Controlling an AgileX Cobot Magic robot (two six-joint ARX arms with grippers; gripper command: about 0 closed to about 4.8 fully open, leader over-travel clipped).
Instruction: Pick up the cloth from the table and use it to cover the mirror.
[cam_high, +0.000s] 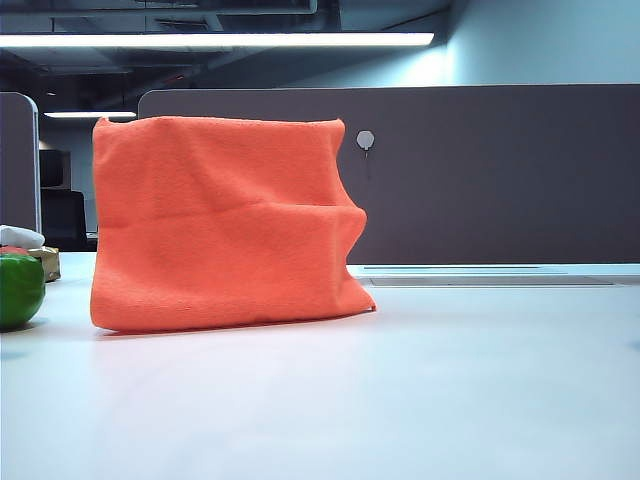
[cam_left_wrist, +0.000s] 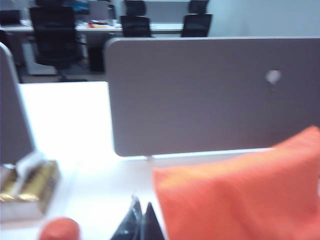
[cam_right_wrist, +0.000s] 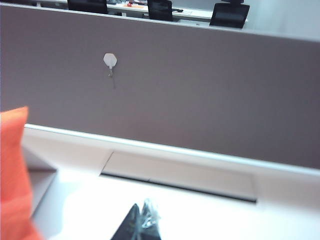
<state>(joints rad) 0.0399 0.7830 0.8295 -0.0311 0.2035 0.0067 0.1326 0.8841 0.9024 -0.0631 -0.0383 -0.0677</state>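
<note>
Broad smooth white tabletop (cam_high: 420, 400) lies nearest; bright orange fuzzy microfibre cloth (cam_high: 225, 225) is draped upright on it, left of centre, before the grey-brown partition (cam_high: 500, 175); mirror is fully hidden from the front. Both hands are high above the table, closed, holding nothing.

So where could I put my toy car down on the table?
The smooth white tabletop is bare in front of the draped orange fuzzy cloth and all along to its right, up to the grey-brown partition. The left edge is crowded: a round green object and a gold packet sit there.
</note>
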